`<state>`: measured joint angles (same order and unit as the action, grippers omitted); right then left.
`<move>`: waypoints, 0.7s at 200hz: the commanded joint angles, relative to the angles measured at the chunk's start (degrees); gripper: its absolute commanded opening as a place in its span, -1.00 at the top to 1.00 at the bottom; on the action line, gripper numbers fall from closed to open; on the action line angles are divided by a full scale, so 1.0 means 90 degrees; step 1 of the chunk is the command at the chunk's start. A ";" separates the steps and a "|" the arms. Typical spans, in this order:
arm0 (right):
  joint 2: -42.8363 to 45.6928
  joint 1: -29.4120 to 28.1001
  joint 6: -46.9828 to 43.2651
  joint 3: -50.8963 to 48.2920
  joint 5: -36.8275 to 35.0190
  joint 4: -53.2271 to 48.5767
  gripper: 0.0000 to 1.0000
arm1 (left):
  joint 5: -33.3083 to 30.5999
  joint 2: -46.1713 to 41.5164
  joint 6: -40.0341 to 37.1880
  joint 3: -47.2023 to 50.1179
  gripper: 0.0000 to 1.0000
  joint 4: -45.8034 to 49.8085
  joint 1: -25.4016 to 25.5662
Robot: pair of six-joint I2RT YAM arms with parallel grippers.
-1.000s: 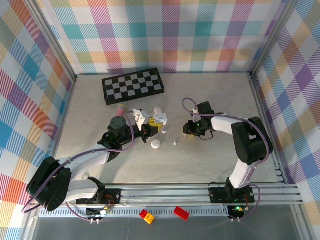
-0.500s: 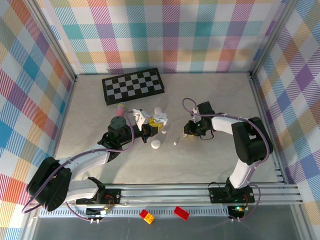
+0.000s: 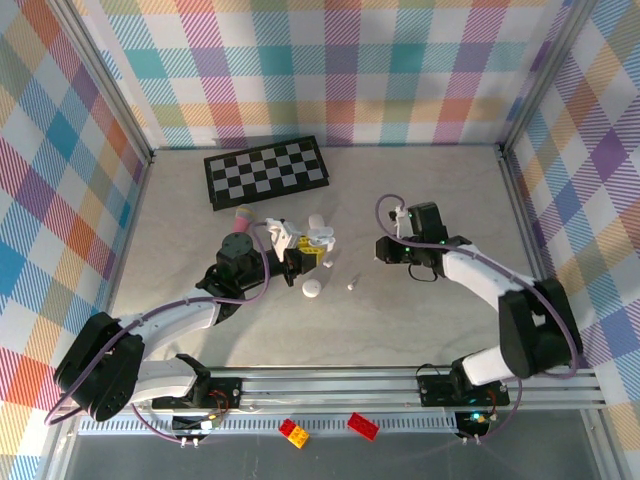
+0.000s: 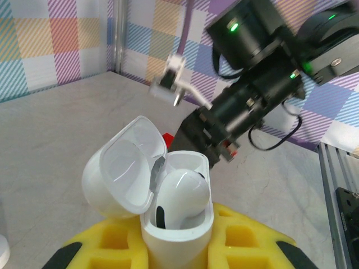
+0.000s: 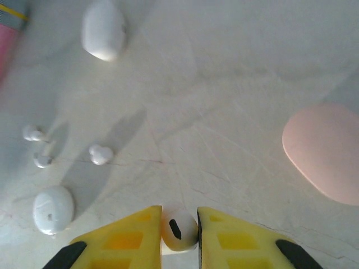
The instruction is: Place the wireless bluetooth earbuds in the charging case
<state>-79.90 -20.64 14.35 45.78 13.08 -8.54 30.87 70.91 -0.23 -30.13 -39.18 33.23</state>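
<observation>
1. Rightward goes the right arm's elbow since a second ago in the overhead view, and the right gripper (image 3: 384,251) sits slightly farther from the near edge. The left arm has not shifted.
2. The right gripper's yellow moulded fingers (image 5: 129,238) are pinched together on a held earbud (image 5: 179,228). It is small, glossy, white and rounded, bears a dark oval mark, and hangs above the table (image 3: 430,180).
3. The left gripper (image 4: 176,255) is clamped around the base of the charging case (image 4: 190,223), which is smooth white plastic with rounded corners and stands upright. Its hinged lid (image 4: 126,174) is flipped open to the left, and a seated earbud (image 4: 182,190) shows as a shiny dome in one well.
4. The tabletop is pale and matt, stone-like, with faint veins.
5. Below the right gripper lie loose buds (image 5: 101,154), a large white pebble-shaped case (image 5: 104,36), a smaller white pebble (image 5: 53,208) and a pale pink oval (image 5: 322,151), all apart from one another.
6. Seen from overhead, a white rounded piece (image 3: 313,289) and a tiny stemmed bud (image 3: 353,284) lie between the two arms.
7. A flat chessboard (image 3: 265,170) lies near the back wall, and a ribbed metal rail (image 3: 400,385) runs along the near edge.
8. A broad stretch of bare tabletop opens right of and behind the right gripper.
</observation>
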 commanded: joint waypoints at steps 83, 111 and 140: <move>0.2120 -0.1541 -0.1840 0.1019 -0.0692 -0.0671 0.59 | 0.0648 0.0251 -0.0131 -0.0342 0.91 0.0120 -0.0031; 0.2057 -0.1903 -0.2149 0.1288 -0.0682 -0.0729 0.59 | 0.0856 0.0173 -0.0202 -0.0440 0.91 0.0402 -0.0031; 0.1788 -0.2131 -0.2415 0.1511 -0.0655 -0.0786 0.58 | 0.0903 0.0008 -0.0475 -0.0527 0.90 0.0915 -0.0030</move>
<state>-61.98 -38.39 -2.72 57.01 7.44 -14.02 36.64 73.32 -1.67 -32.64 -34.33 33.23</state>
